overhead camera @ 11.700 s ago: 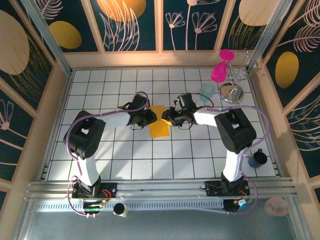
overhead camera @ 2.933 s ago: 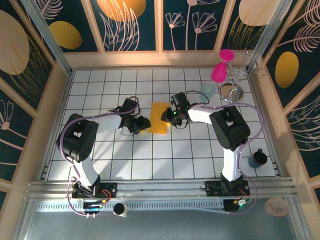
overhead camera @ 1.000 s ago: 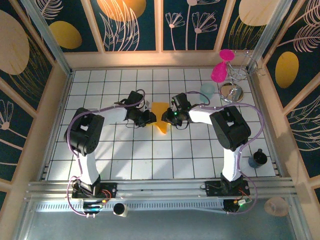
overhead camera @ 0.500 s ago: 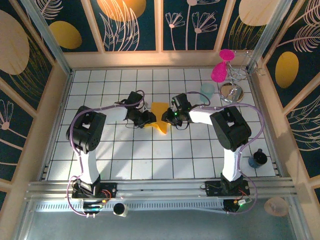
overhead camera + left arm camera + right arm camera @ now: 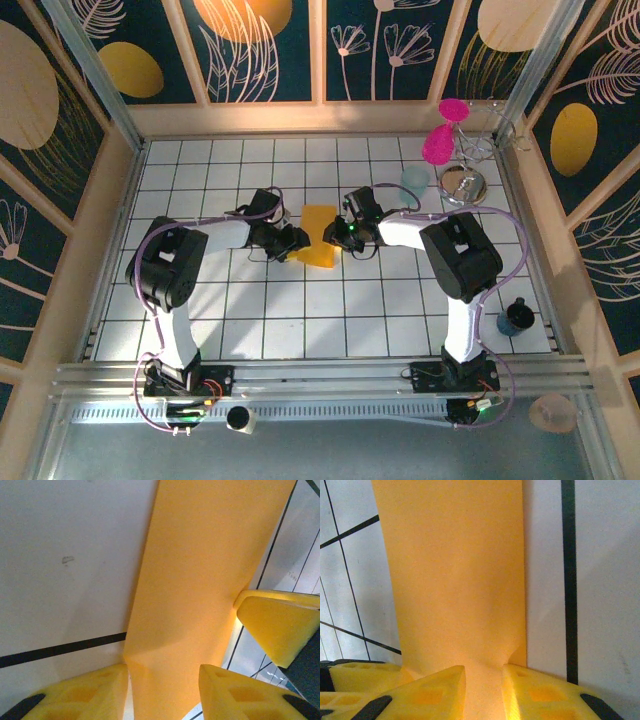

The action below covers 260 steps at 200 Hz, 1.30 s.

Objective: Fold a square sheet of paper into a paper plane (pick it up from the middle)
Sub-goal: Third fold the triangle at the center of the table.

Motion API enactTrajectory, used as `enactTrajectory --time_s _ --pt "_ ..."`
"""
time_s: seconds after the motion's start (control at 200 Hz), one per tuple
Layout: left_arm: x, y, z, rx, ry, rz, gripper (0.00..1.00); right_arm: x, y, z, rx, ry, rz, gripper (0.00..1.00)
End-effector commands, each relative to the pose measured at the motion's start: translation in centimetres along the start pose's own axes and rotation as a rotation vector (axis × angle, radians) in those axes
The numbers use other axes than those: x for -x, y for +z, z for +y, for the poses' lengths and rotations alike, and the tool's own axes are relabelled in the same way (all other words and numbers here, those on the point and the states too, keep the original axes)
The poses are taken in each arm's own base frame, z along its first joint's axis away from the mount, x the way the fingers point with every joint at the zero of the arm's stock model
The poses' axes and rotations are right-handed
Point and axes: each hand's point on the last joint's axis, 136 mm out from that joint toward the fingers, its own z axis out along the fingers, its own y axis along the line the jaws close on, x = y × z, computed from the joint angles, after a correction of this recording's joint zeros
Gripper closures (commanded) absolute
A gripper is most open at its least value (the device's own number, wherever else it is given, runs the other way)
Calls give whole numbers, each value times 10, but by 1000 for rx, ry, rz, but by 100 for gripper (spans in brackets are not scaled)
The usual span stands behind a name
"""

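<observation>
The square sheet of paper (image 5: 318, 236) is orange-yellow and folded to a narrow oblong, and it lies on the white tiles mid-table. My left gripper (image 5: 293, 243) sits at its left edge. In the left wrist view the paper (image 5: 200, 580) runs as a flat band between the left gripper's (image 5: 164, 672) spread fingers, and the jaws are open. My right gripper (image 5: 333, 238) is at the sheet's right edge. In the right wrist view the right gripper (image 5: 484, 672) is shut on the paper (image 5: 455, 570), which puckers into the narrow gap. The paper plane is still unfinished.
A pale teal cup (image 5: 414, 180), a shiny round bowl (image 5: 462, 185) and pink pieces on a wire stand (image 5: 437, 145) crowd the back right corner. A dark cup (image 5: 516, 318) stands near the table's right edge. Wooden walls (image 5: 110, 200) frame the tiles.
The paper's pointed lifted flap has dropped back, so the sheet now lies as a flat oblong. My left jaws have widened and the left gripper has slid slightly toward me. The right gripper holds still.
</observation>
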Motion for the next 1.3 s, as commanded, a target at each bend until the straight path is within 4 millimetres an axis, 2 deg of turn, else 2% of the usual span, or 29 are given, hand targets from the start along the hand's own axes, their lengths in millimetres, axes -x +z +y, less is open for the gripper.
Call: enactTrajectory --time_s 0.0,0.18,0.415,0.676,0.766,0.846,0.936,1.081,1.211,1.296 --pt "0 2 0 -34 -65 0 61 -11 1 -23 -77 30 25 73" --pt "11 -2 -4 -88 -102 -26 69 -10 1 -23 -75 26 23 73" --pt "19 -1 -15 -162 -96 -12 74 -10 0 -21 -65 22 18 73" --pt "23 3 -1 -95 -77 -7 75 -8 -1 -17 -51 13 9 73" --pt "26 4 -2 -92 -68 -5 80 -5 -3 -14 -44 -4 -4 72" --pt "28 3 -3 -92 -64 -10 85 2 -9 -5 -23 -47 -35 70" --pt "28 2 -5 -94 -68 -12 92 16 -23 14 18 -129 -92 67" --pt "30 -6 -11 -105 -77 -37 96 34 -52 42 67 -295 -220 52" --pt "31 -16 -21 -143 -105 -63 96 22 -63 63 86 -495 -297 40" --pt "31 -22 -26 -168 -129 -81 96 10 -62 72 54 -624 -345 36"
